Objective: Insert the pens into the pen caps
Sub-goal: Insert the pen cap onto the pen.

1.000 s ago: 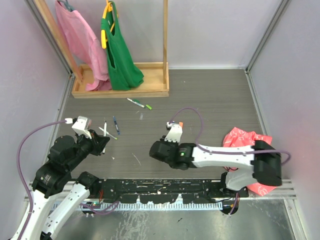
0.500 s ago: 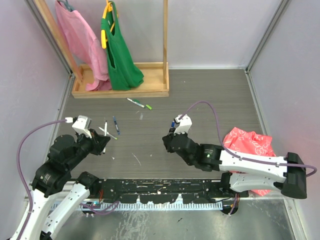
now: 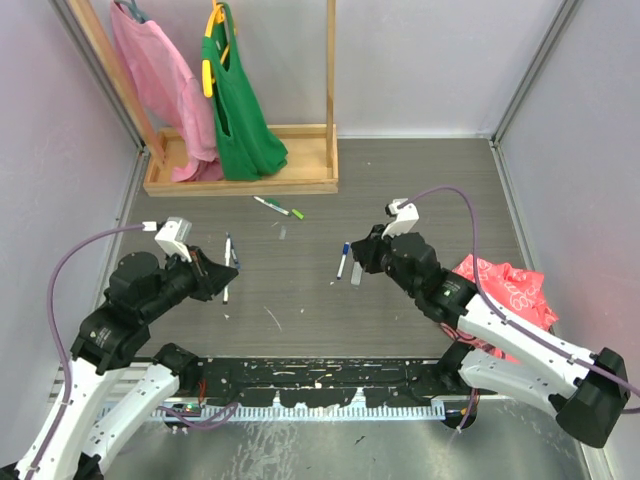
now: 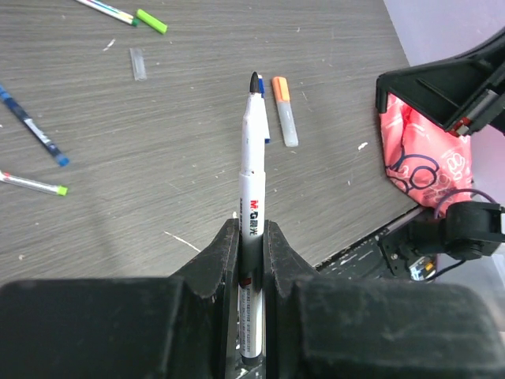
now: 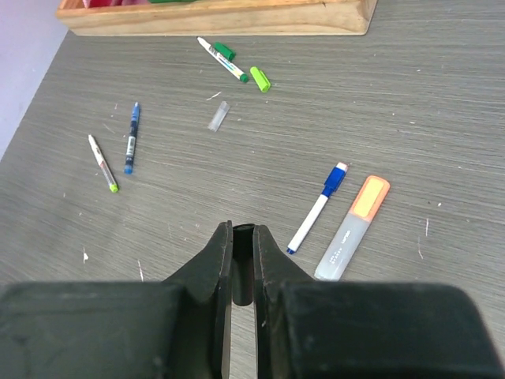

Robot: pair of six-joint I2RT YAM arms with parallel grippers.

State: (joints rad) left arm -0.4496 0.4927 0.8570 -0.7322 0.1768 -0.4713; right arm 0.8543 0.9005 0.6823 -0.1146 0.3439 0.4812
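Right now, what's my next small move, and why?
Probably ease the right gripper toward the pen tip: the left gripper clamps that pen tip-outward, and the right is shut, perhaps on something small and dark that I cannot make out.

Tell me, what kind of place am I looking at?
Probably a robot test booth, not a home or shop: a grey table boxed in by plain wall panels, two robot arms bolted at its edge, and props laid out, loose pens and a wooden clothes rack.
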